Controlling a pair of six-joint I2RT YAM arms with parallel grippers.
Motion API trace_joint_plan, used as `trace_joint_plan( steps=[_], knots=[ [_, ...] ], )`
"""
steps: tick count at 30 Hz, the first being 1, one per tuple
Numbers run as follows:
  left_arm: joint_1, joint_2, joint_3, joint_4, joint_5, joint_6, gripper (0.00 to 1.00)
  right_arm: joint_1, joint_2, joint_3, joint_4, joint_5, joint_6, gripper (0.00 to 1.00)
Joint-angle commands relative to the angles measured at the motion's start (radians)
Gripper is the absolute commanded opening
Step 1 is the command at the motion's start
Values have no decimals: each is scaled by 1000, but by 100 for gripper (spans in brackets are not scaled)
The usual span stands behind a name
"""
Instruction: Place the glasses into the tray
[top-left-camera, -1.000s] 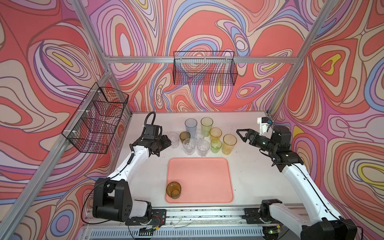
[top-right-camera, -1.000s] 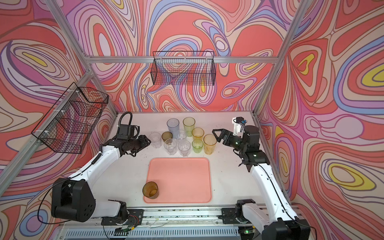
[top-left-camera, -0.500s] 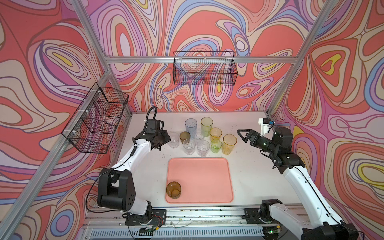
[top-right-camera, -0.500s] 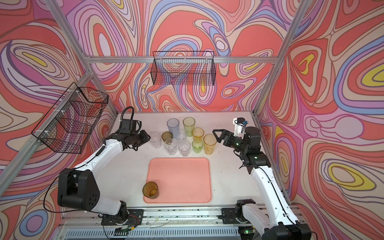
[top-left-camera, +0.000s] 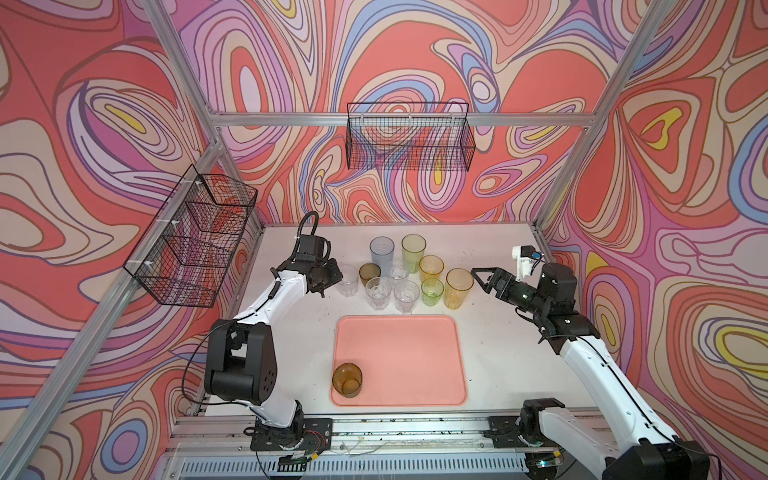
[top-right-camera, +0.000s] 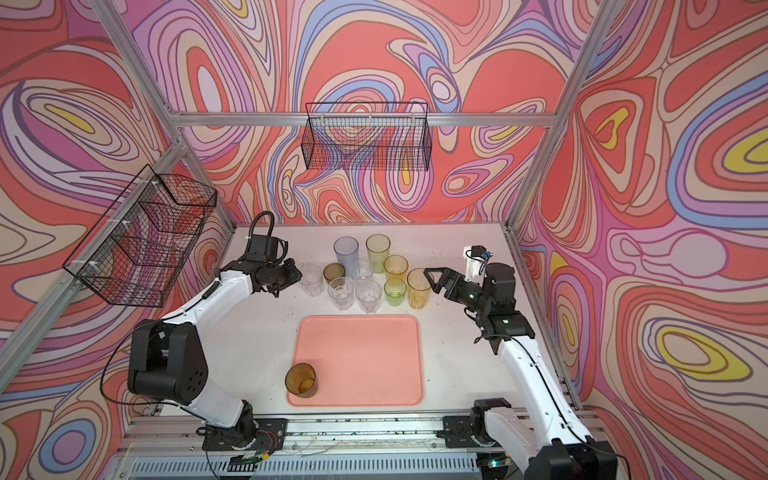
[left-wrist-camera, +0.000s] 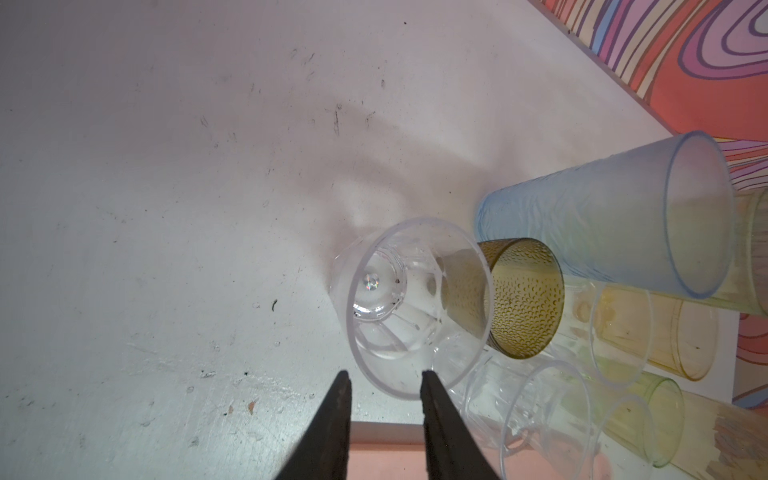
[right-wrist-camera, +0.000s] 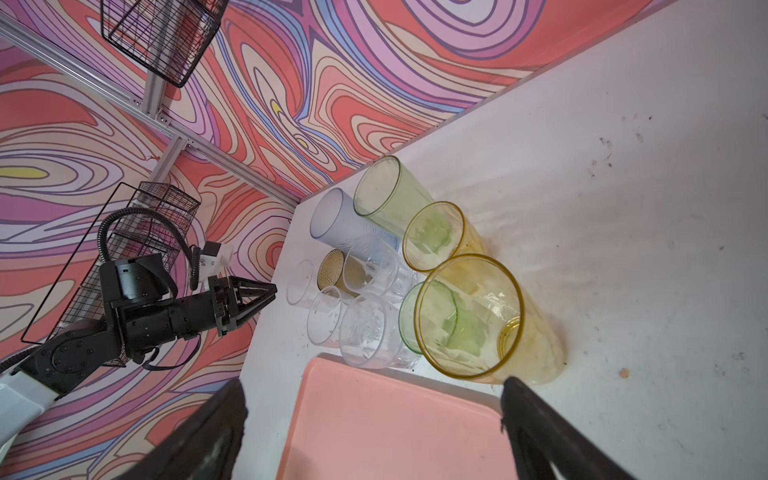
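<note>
The salmon-pink tray (top-left-camera: 407, 353) lies at the table's front, with one brown glass (top-left-camera: 347, 379) upright in its near left corner. Several glasses stand clustered behind it: pale blue (top-left-camera: 381, 253), yellow-green (top-left-camera: 413, 251), brown (top-left-camera: 369, 273), green (top-left-camera: 432, 291) and clear ones. My left gripper (top-left-camera: 337, 275) is at the leftmost clear glass (left-wrist-camera: 419, 307). Its jaws are narrowly apart at the rim, one fingertip (left-wrist-camera: 427, 376) over the mouth, the other outside. My right gripper (right-wrist-camera: 374, 388) is wide open just right of the tall yellow glass (right-wrist-camera: 469, 316), holding nothing.
Two black wire baskets hang on the walls, one at the back (top-left-camera: 409, 141) and one on the left (top-left-camera: 195, 237). The glasses stand close together, some touching. Patterned walls close in the white table (top-left-camera: 490, 340) at the back and sides.
My left gripper has moved forward to the leftmost clear glass while its jaws narrowed. The right gripper has shifted only slightly and stays wide open.
</note>
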Motion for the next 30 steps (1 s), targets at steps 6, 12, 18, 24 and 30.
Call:
trace_joint_plan(
  steps=[6,12,18,24,30],
  knots=[
    [5,53,51,-36,-41,25,24,5,17,78,-89,35,-21,87],
    [6,83,64,-36,-36,21,22,5,8,83,-125,61,-34,73],
    [5,105,75,-31,-31,19,18,6,-9,81,-143,90,-38,78],
    [5,119,84,-36,-38,25,16,5,-23,80,-146,112,-36,77],
    [4,131,97,-42,-41,30,14,6,-21,81,-152,112,-36,77]
  ],
)
